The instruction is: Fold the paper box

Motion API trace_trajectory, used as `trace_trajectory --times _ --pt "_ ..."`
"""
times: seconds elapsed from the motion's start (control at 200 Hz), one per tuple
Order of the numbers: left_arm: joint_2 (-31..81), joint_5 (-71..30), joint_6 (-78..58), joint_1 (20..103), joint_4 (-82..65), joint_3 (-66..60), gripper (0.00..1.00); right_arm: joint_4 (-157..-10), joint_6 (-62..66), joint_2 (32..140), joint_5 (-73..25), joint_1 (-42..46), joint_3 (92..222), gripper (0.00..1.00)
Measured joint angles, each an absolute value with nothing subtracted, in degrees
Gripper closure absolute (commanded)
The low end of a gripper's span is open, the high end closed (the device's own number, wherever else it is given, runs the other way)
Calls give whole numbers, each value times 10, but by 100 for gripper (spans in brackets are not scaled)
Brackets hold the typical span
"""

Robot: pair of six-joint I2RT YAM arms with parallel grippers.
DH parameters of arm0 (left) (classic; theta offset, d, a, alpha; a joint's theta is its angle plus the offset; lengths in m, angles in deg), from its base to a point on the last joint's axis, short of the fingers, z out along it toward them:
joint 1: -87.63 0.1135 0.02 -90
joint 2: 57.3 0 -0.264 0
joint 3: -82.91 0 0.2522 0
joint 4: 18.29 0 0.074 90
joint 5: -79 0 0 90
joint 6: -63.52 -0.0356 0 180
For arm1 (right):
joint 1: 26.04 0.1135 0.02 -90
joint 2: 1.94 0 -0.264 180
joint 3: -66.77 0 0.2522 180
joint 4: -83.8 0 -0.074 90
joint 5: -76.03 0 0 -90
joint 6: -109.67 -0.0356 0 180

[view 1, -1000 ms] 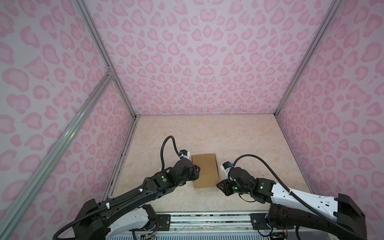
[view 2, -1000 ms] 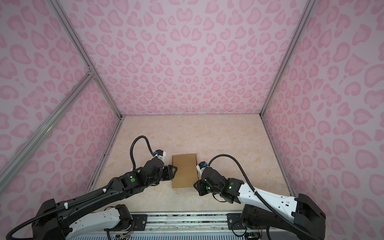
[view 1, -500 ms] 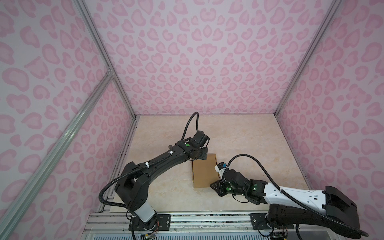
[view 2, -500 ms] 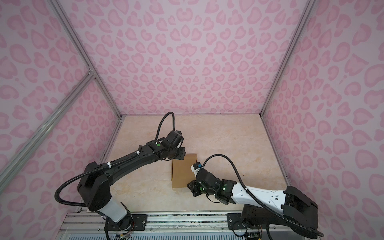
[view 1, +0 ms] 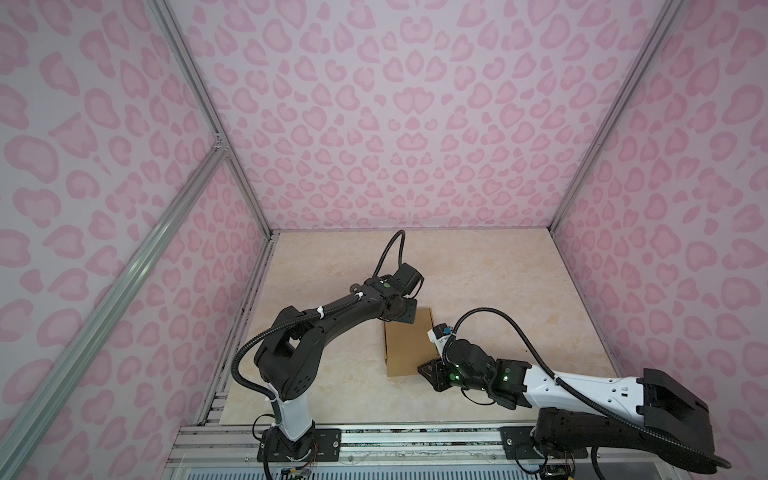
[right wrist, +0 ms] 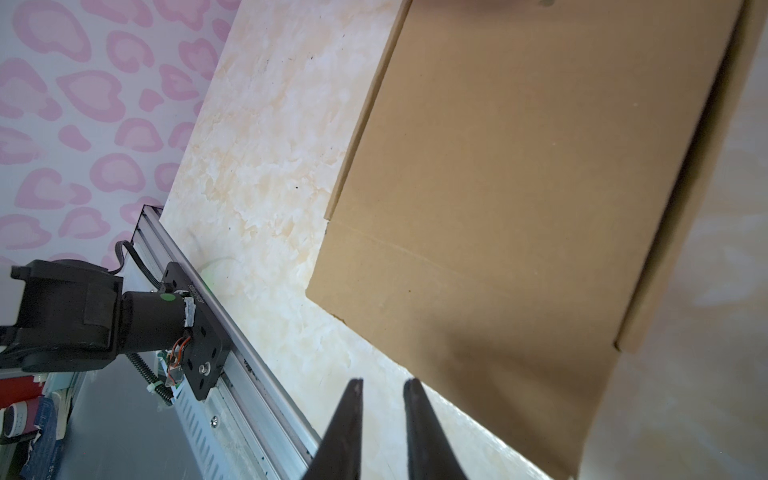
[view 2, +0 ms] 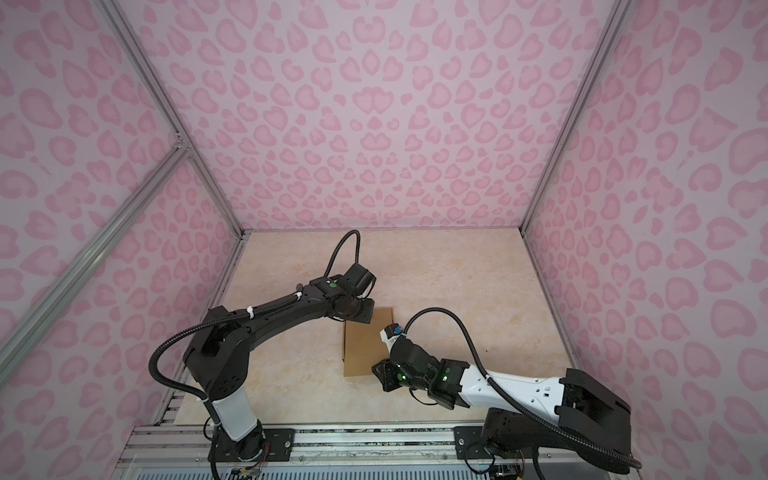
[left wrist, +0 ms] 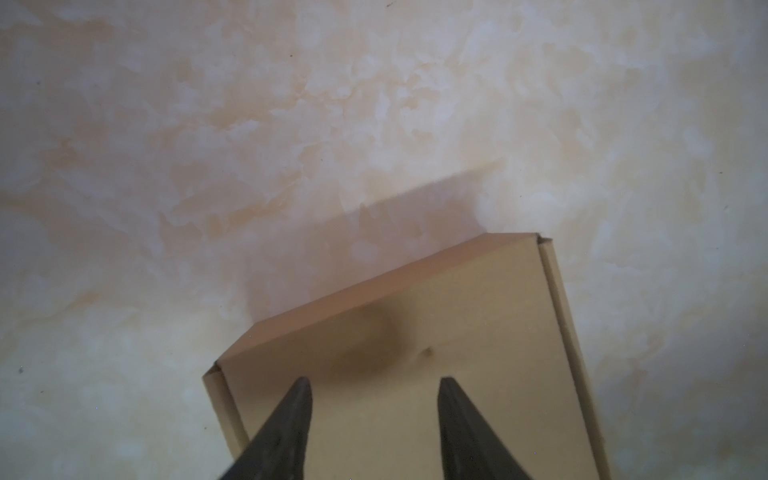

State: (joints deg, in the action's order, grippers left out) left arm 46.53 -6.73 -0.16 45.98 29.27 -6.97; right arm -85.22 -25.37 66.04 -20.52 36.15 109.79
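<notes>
The plain brown kraft cardboard paper box is laid flat on the cream marbled table, lid down, its long axis stretched from under the left gripper back toward the right gripper. The left's jaws are held half-wide and empty above one end. The right's are narrowed, nothing between them, just off the opposite corner. The left is judged the nearer.

light: bright, even | left wrist: dim, soft | shadow: beside paper box
</notes>
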Motion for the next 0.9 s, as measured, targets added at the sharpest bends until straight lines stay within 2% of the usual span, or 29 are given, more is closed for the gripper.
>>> trace_trajectory --times 0.74,0.905 --pt "481 -75 -1 460 280 -58 49 -856 -241 698 -211 362 1100 79" --pt "455 -87 1 460 290 -59 49 -829 -243 639 -194 362 1107 71"
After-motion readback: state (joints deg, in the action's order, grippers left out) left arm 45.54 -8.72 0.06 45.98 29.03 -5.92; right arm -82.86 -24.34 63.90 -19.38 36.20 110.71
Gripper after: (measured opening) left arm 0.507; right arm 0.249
